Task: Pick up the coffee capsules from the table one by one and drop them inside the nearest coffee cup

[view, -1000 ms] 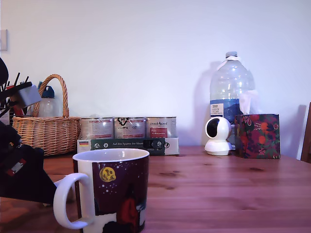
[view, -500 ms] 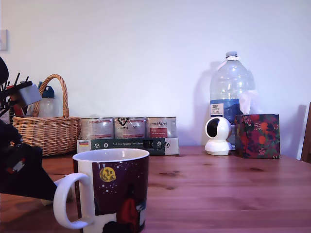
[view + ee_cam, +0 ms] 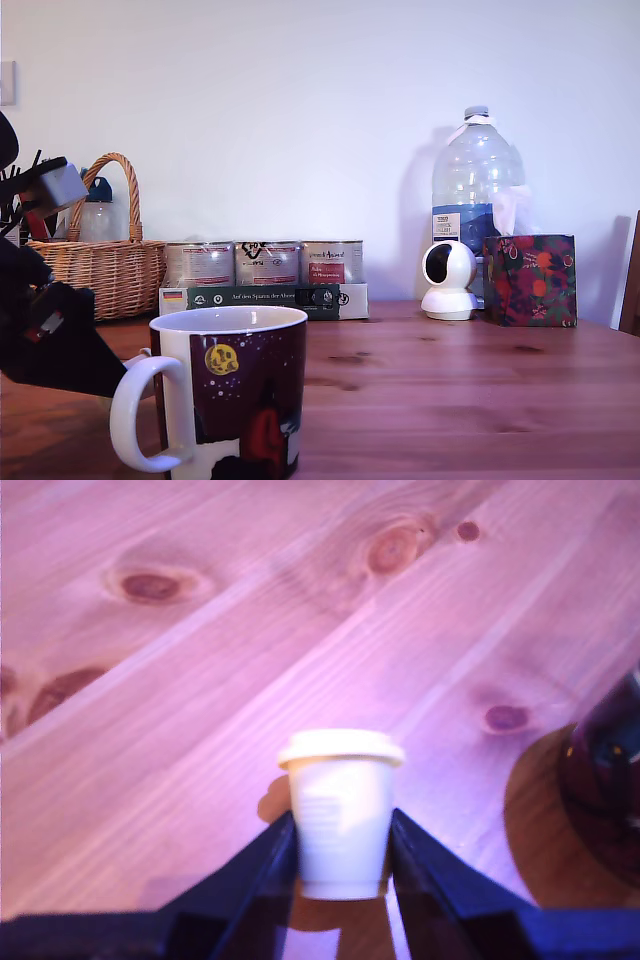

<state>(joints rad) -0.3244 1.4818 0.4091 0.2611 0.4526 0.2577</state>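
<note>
Grasp step: jaws clamped on one coffee capsule (image 3: 341,815) above the worktop (image 3: 200,700); next, carry over the nearby coffee cup (image 3: 235,385) rim, release.

Bare table (image 3: 200,680) lies open ahead of the tool (image 3: 342,855) — only the mug (image 3: 605,770) stands close beside

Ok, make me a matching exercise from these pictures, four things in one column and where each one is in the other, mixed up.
Things:
1. coffee capsule
2. coffee cup
3. wicker basket
4. water bottle

Places:
A. back of the table, exterior view's left
B. between the gripper fingers
C. behind the small white camera
D. nearest the exterior camera

Pairs: 1-B, 2-D, 3-A, 4-C
</note>
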